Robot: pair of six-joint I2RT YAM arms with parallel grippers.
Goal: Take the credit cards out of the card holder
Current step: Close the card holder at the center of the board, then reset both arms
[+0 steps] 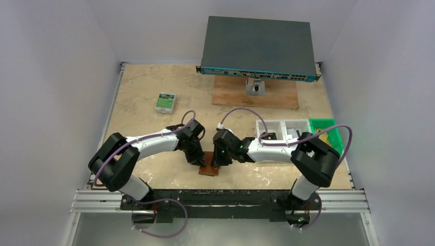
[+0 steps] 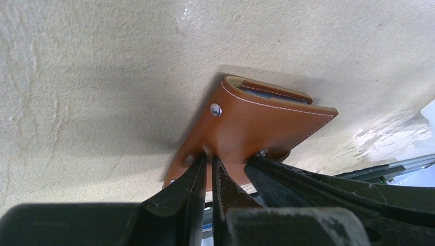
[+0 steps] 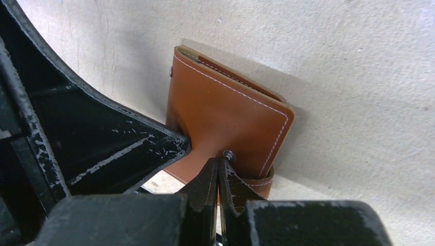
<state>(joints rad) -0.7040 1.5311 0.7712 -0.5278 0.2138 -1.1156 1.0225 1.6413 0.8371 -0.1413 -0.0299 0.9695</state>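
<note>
1. Plain white walls [image 1: 51,77] close in the left, right and rear sides.
2. A beige, marbled tabletop [image 1: 143,87] fills the middle under even light.
3. A metal rail [image 1: 349,201] runs along its near edge.

Beige stone-look table [image 1: 143,87]: brown card holder [image 1: 209,170] near centre, green-white box [image 1: 165,102] far left, wooden board [image 1: 279,96] far centre, white bin [image 1: 279,127] and green bin [image 1: 328,134] right.

The green-and-white box [image 1: 165,102] carries print too small to read.
</note>
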